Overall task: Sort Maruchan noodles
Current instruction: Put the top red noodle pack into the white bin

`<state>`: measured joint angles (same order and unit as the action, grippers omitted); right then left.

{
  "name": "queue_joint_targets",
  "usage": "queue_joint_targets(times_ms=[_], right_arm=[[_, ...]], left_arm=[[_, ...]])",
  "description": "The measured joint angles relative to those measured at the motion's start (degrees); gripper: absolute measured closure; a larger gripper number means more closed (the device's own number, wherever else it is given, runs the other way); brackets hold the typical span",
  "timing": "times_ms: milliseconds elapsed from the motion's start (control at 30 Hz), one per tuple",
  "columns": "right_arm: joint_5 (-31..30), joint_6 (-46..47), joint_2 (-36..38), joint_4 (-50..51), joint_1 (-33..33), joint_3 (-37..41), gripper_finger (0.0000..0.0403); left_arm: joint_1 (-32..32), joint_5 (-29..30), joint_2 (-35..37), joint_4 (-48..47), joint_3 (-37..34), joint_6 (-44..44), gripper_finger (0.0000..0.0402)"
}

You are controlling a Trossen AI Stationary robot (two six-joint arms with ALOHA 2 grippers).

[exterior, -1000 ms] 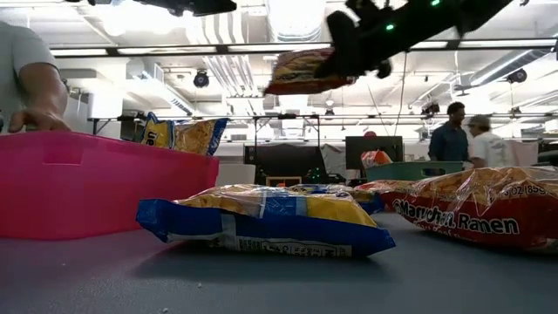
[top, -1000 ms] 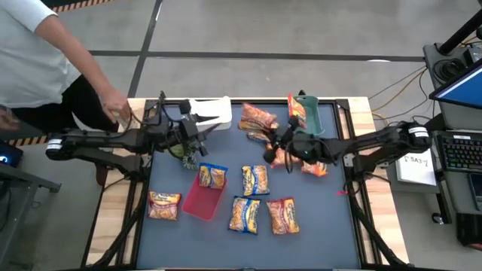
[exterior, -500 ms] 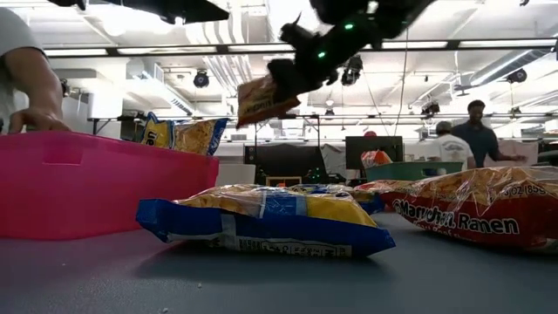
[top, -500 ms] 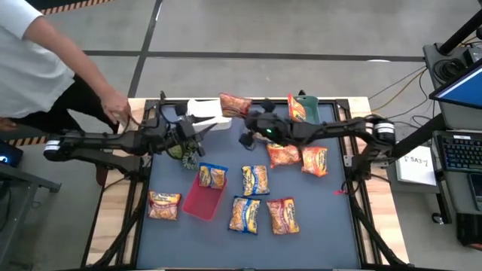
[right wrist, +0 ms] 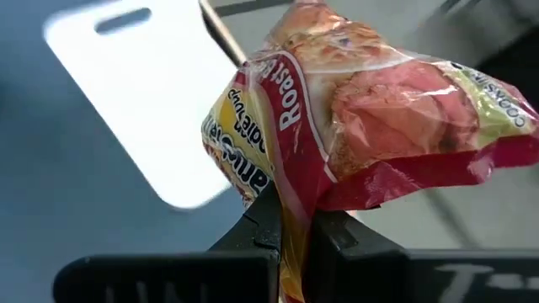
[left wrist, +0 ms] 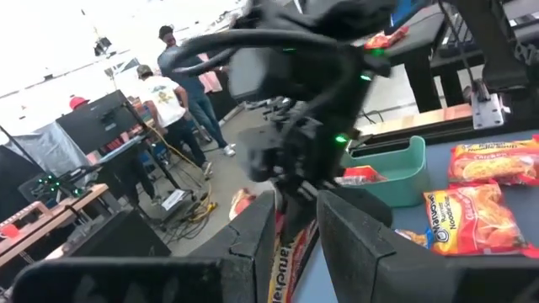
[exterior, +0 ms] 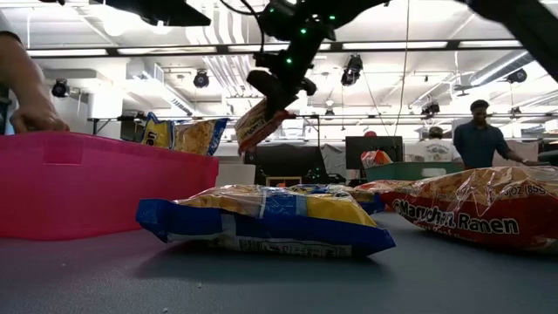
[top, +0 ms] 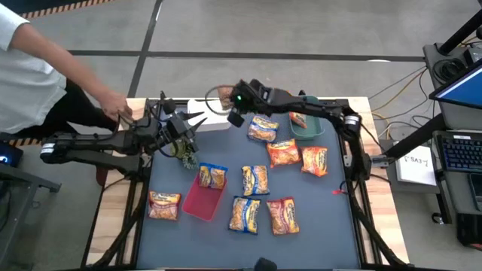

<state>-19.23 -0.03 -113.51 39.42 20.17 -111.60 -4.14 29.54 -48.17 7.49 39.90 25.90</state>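
Above the worktop's [top: 346,226] far edge, the right end effector [top: 226,96] is clamped on a red-trimmed noodle packet [right wrist: 354,126] hanging over the white tray [top: 202,111]; the left end effector [top: 197,125] waits nearby, slightly parted.

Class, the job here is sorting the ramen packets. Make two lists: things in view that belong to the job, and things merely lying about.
Belongs to the job:
- red-trim packet held by the right gripper
- blue-trim packet on the table
- pink bin
- green bin
- white bin

Just lying about:
- small green plant
- keyboard
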Motion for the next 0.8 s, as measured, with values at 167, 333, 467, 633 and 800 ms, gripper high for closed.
queue_joint_targets(times_ms=[167,333,467,633,800], right_arm=[[7.64,3.96,-8.03,10.36,1.96,-14.81,0.0390],[12.80,7.26,-13.11,15.04,3.22,-21.86,0.0390],[13.70,9.09,-12.48,15.59,4.68,-19.11,0.0390],[13.49,7.68,-12.57,14.79,5.26,-19.05,0.0390],[13.75,7.49,-13.34,14.05,5.02,-18.72,0.0390]], left_arm=[[0.00,0.02,0.16,-1.38,0.00,-0.01,0.0326],[0.00,0.04,0.16,-1.95,0.00,0.23,0.0326],[0.00,0.07,0.20,-2.14,0.00,0.31,0.0326],[0.00,0.06,-0.12,-2.22,0.00,0.63,0.0326],[0.00,0.04,-0.25,-2.06,0.00,0.63,0.0326]])
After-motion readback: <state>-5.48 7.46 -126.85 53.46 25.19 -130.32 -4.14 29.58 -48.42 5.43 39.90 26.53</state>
